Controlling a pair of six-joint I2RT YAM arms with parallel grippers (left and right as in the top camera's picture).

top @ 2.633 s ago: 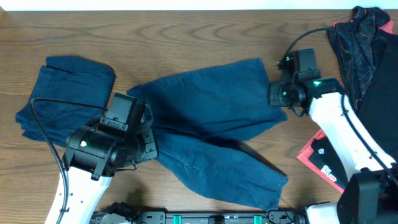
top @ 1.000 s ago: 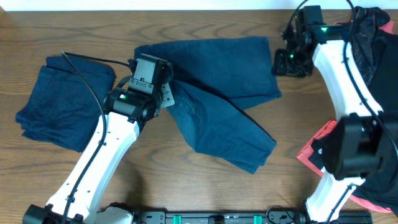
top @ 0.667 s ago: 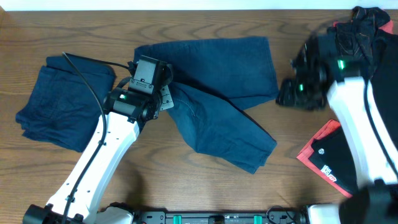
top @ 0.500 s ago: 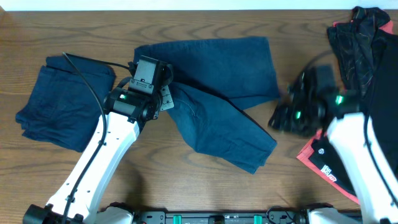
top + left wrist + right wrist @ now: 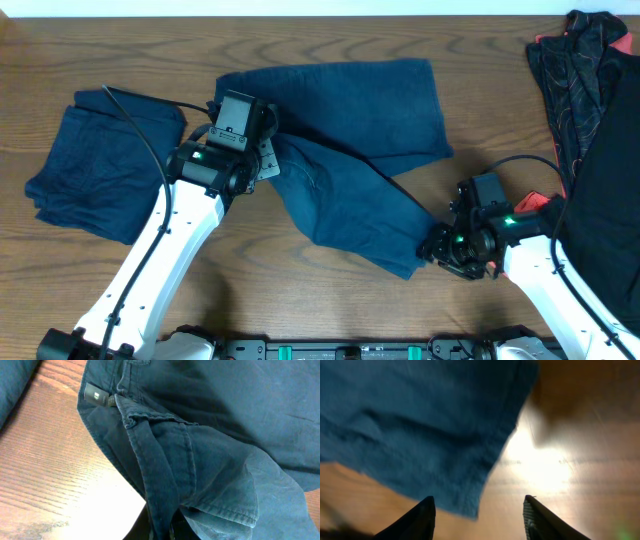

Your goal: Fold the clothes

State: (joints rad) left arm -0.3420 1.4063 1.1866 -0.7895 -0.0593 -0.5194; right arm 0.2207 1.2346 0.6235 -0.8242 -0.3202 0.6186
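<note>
Navy trousers (image 5: pixel 345 130) lie crumpled about the middle of the table (image 5: pixel 300 40). One leg is spread toward the table's far edge. The other runs diagonally toward the near edge and ends in a hem corner.

A folded navy pile (image 5: pixel 95 165) sits at the table's left end, just clear of the trousers. A black garment (image 5: pixel 590 110) with red trim is heaped at the table's right end.

Left gripper (image 5: pixel 270 155): over mid-table, at the left end of the trousers. In the left wrist view it (image 5: pixel 162 527) is clamped tight on a bunched fold of navy cloth. A seamed flap runs up from the grip, and a small dark label (image 5: pixel 95 396) is sewn near the top edge.

Right gripper (image 5: pixel 430 248): low over the table toward its near right side, at the diagonal leg's hem corner. The right wrist view is blurred. Its fingers (image 5: pixel 420 517) stand well apart, and the hem corner hangs into the gap between them. Nothing is pinched, and bare wood shows past the right finger.
</note>
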